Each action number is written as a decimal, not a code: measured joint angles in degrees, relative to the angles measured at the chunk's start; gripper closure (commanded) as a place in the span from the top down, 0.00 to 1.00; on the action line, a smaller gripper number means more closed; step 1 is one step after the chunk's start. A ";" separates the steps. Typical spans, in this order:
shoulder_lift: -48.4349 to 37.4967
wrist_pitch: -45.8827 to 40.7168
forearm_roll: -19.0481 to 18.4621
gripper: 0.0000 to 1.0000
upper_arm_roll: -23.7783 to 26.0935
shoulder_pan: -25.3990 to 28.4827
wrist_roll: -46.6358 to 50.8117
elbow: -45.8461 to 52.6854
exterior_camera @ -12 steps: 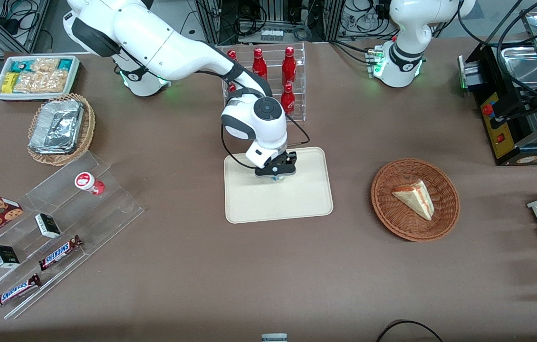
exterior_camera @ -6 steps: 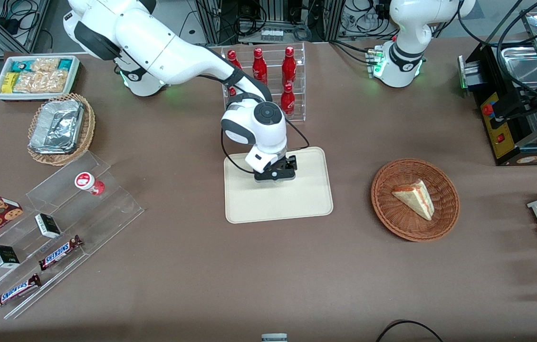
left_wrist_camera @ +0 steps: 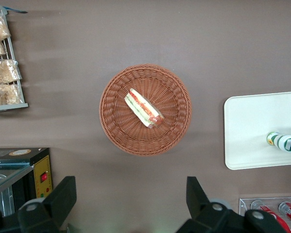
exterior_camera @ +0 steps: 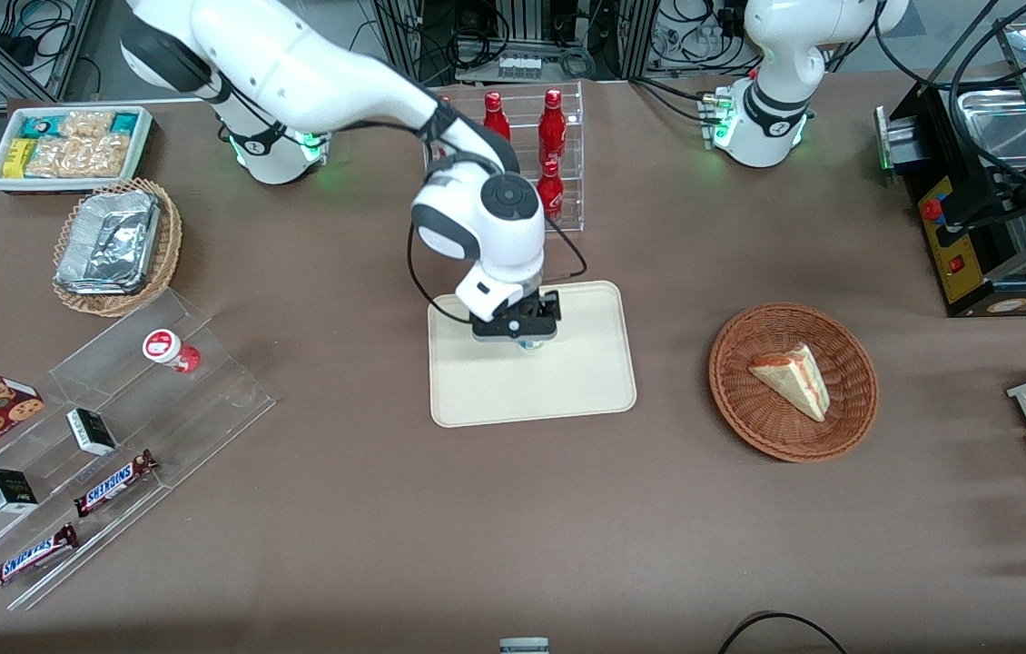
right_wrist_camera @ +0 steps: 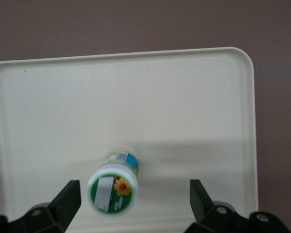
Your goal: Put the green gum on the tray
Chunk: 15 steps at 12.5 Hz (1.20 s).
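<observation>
The green gum (right_wrist_camera: 113, 188) stands upright on the tray (right_wrist_camera: 184, 107), lid up, with its green-blue band visible beneath the lid. It sits in the part of the tray farther from the front camera. In the left wrist view the green gum (left_wrist_camera: 281, 141) shows on the cream surface of the tray (left_wrist_camera: 252, 126).

My gripper (right_wrist_camera: 135, 196) hangs directly above the canister with its fingers (right_wrist_camera: 68, 199) spread wide, one on each side of the lid and clear of it; it holds nothing. In the front view my gripper (exterior_camera: 522, 331) covers most of the green gum (exterior_camera: 528, 344).

The tray (exterior_camera: 586, 381) lies flat on the brown table (exterior_camera: 368, 509). A wicker basket (exterior_camera: 740, 400) holding a sandwich wedge (exterior_camera: 790, 380) sits toward the parked arm's end. A rack of red bottles (exterior_camera: 552, 136) stands farther from the front camera than the tray.
</observation>
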 measured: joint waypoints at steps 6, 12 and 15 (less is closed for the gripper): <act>-15.77 -16.20 10.70 1.00 -0.08 -9.67 -14.55 -3.30; -29.92 -31.34 20.04 1.00 -0.82 -30.32 -38.01 -4.66; -32.73 -35.38 20.14 1.00 -7.84 -33.03 -46.97 -5.07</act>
